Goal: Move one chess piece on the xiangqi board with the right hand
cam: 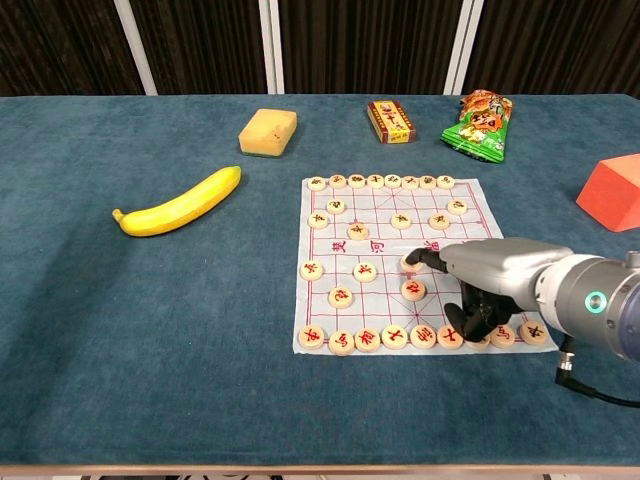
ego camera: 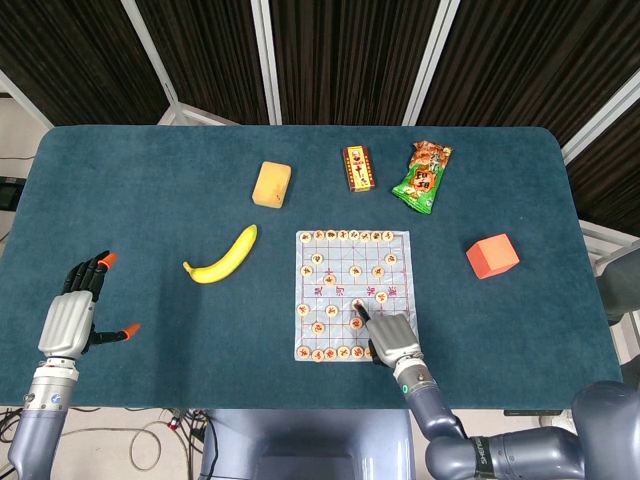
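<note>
The xiangqi board [ego camera: 340, 272] [cam: 385, 215] is a white sheet at the table's middle front, with several round pieces on it. My right hand [ego camera: 392, 338] [cam: 495, 275] lies over the board's near right part. One finger is stretched out and its tip touches a piece [cam: 409, 264] [ego camera: 357, 309] in the mid rows; the other fingers are curled under. Another piece [cam: 413, 290] sits just in front of that one. My left hand [ego camera: 75, 315] hovers by the front left edge with fingers spread, holding nothing.
A banana [ego camera: 222, 256] [cam: 180, 203] lies left of the board. Behind the board are a yellow sponge [ego camera: 271, 184], a small box [ego camera: 358, 167] and a green snack bag [ego camera: 424, 176]. An orange block [ego camera: 492, 255] stands at the right.
</note>
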Robot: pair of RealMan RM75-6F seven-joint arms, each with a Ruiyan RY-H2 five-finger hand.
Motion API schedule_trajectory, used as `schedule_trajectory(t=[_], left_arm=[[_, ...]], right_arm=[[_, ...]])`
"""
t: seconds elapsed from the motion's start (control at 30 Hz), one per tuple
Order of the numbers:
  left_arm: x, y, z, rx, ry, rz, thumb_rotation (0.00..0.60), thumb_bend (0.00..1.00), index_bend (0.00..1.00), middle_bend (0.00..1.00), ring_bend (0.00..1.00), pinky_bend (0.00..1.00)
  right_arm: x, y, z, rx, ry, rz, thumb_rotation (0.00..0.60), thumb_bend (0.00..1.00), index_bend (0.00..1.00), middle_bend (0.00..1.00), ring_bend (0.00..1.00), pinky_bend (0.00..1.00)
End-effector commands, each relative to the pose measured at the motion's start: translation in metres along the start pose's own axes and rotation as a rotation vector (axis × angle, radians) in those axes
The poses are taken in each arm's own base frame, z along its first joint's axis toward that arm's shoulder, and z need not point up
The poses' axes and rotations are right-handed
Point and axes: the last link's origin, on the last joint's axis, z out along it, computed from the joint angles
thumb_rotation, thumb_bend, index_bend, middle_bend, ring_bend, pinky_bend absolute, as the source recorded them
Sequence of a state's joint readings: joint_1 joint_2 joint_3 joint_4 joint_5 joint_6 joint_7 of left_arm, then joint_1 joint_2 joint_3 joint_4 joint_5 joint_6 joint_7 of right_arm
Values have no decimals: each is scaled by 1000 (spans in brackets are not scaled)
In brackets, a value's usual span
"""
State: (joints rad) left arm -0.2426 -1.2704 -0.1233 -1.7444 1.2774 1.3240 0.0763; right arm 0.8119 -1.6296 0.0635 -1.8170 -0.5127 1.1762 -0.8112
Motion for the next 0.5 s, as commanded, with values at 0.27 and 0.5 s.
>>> schedule_trajectory(t=[0.27, 0.5], left_arm=[[0, 0, 0, 2, -3, -1, 600, 0, 0, 0, 0, 0], [0, 0, 0, 4, -4, -3, 600, 0, 0, 0, 0, 0]], right_arm=[[1, 1, 3, -17, -1, 4, 600, 757, 48, 1000, 1000, 871], [2, -1, 5, -24, 1, 19, 600, 756, 48, 1000, 1000, 871]])
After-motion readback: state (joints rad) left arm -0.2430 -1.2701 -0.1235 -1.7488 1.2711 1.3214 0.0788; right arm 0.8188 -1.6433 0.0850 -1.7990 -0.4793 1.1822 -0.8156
